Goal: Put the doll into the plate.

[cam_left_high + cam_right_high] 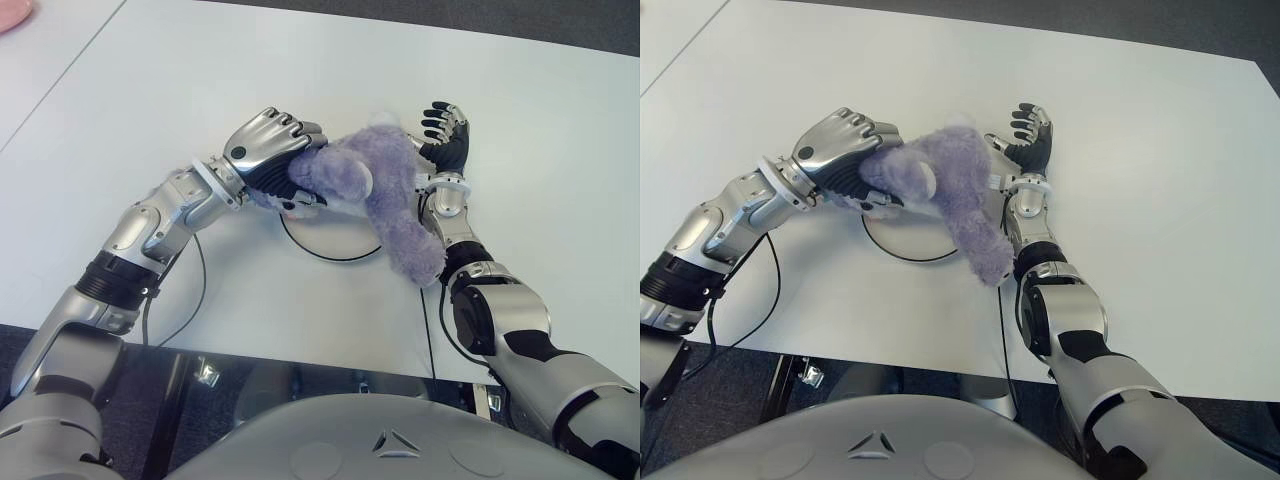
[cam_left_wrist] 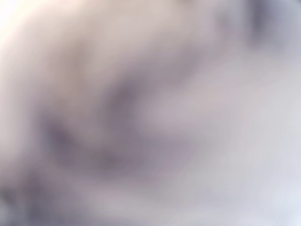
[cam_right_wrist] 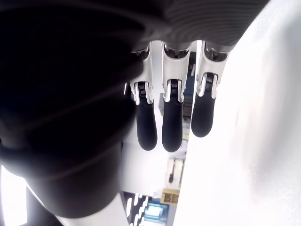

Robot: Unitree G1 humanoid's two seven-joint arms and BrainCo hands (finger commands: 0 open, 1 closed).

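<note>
Most of the plate [image 1: 330,245] is covered by the doll [image 1: 375,185], so only a part of its dark rim is seen. The fingertips of the left hand [image 1: 265,150] are buried in the fur. The left wrist view is filled by an unfocused purple-grey blur, and nothing can be recognised there. A pink object [image 1: 12,12] is cut by the corner of the left eye view.
</note>
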